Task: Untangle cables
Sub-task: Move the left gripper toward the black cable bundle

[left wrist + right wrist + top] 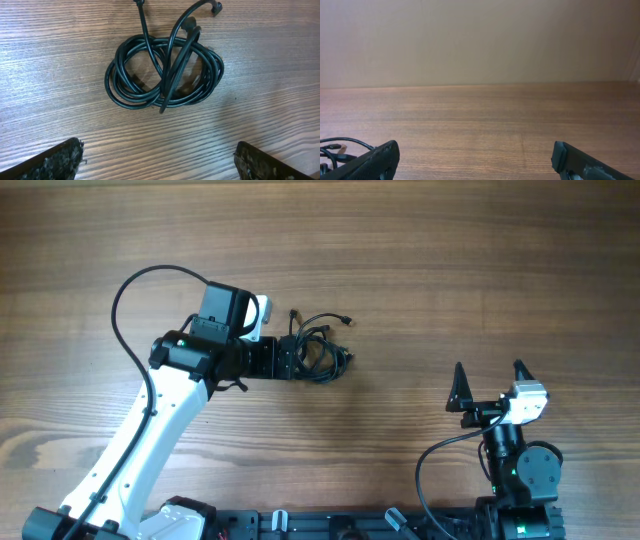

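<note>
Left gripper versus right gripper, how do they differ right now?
The left gripper is at the cables; the right gripper sits well apart from them over the table. The left arm is stretched out; the right arm is folded near its base. Both grippers are open, holding nothing.

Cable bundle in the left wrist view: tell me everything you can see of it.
The cables are thin, glossy black cords wound into a loose, flat coil of overlapping loops, lying on the wooden table. A few strands cross over it and run out the far side, ending in small plugs. The left end effector is open, short of the coil, touching nothing.
</note>
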Tool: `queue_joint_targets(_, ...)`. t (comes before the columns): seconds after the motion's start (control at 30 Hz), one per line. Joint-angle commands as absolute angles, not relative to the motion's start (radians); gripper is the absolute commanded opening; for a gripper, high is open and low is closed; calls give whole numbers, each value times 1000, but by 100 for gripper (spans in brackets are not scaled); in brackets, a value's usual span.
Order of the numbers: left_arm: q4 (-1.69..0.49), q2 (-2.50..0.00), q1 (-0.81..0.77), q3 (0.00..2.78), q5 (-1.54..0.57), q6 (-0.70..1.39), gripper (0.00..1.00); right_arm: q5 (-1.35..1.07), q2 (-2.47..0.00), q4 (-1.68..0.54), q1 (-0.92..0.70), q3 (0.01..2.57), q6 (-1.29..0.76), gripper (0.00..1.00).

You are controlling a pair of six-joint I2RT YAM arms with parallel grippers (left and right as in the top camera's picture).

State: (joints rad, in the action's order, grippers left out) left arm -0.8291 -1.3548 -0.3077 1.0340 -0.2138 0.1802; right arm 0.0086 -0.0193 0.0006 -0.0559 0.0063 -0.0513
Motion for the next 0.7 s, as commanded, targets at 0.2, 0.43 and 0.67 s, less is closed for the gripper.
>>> queue_joint_targets(0.2,-827,-1358,-312,1053,-200,164,100,18,-11,7,-51,5,-53,100)
queue_joint_targets(0.43,-827,-1358,-311,1053,-200,165,100,-4,-11,16,-51,5,-93,100)
queue_joint_targets(0.67,-813,-1358,-241,1053,-201,228,100,-158,-13,13,-51,57,-260,100)
